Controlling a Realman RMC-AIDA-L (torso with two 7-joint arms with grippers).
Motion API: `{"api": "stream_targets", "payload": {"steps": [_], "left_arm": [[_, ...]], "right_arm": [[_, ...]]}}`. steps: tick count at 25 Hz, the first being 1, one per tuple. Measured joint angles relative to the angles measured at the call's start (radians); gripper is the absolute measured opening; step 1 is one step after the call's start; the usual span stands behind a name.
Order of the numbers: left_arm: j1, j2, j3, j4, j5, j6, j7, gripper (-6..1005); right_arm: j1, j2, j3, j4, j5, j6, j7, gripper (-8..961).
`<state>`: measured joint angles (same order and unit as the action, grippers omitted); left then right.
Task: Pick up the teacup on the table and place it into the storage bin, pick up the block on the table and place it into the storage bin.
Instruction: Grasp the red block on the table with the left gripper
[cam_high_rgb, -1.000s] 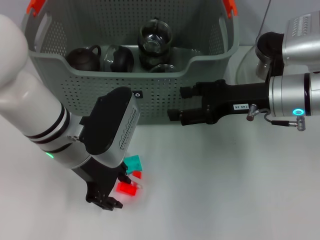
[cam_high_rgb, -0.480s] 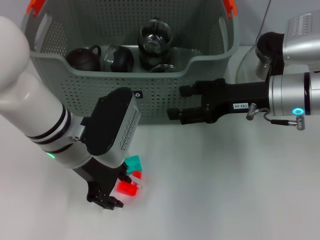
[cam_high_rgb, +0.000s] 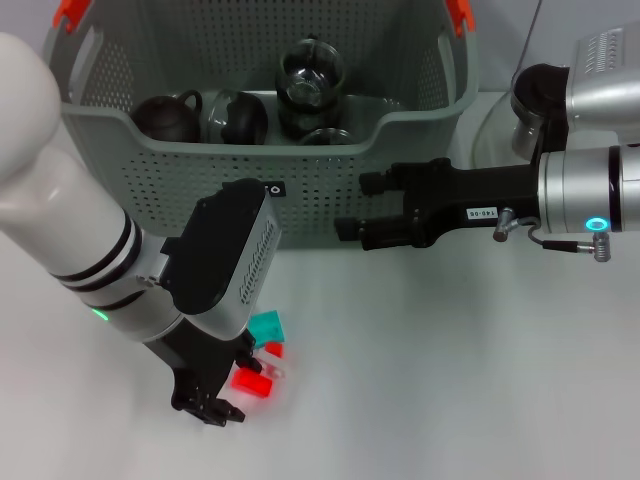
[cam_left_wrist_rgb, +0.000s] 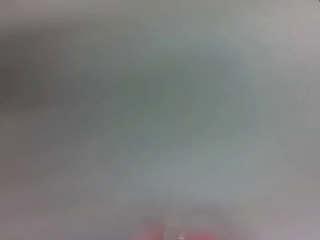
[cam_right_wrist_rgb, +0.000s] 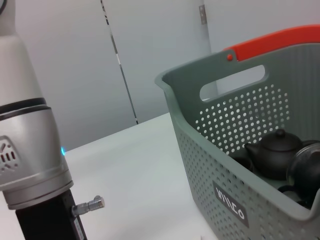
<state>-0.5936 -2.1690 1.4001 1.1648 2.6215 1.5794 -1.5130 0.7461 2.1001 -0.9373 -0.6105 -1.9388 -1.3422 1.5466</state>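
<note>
A red block (cam_high_rgb: 252, 382) lies on the white table (cam_high_rgb: 430, 380), with a smaller red block (cam_high_rgb: 274, 350) and a teal block (cam_high_rgb: 266, 327) just behind it. My left gripper (cam_high_rgb: 208, 408) hangs low over the table, right beside the red block on its left. A red blur at the edge of the left wrist view is that block (cam_left_wrist_rgb: 165, 234). My right gripper (cam_high_rgb: 352, 207) is held level in front of the storage bin (cam_high_rgb: 330, 190), open and empty. The teacup is out of view.
Inside the storage bin are dark teapots (cam_high_rgb: 168, 117) and a glass pitcher (cam_high_rgb: 310, 75). In the right wrist view the bin (cam_right_wrist_rgb: 225, 165) shows its orange handle clip (cam_right_wrist_rgb: 280, 37) and a dark teapot (cam_right_wrist_rgb: 274, 150). My left arm (cam_high_rgb: 70, 210) covers the near-left table.
My left gripper has stayed low over the table beside the red block. The blocks and the right arm have stayed put.
</note>
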Motion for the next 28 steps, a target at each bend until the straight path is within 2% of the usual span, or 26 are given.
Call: {"api": "stream_targets", "payload": {"steps": [7,15,28], "left_arm": [[-0.004,0.0,0.0,0.005,0.004,0.019,-0.007,465],[-0.006,-0.001,0.011,-0.011,0.016,-0.028,-0.012,442],[-0.01,-0.002,0.026,-0.022,0.018,-0.031,-0.021,405]], "right_arm": [[0.001,0.0,0.0,0.0,0.0,0.0,0.001,851],[0.001,0.0,0.001,0.0,0.0,0.0,0.0,851],[0.003,0.0,0.002,-0.001,0.0,0.0,0.0,851]]}}
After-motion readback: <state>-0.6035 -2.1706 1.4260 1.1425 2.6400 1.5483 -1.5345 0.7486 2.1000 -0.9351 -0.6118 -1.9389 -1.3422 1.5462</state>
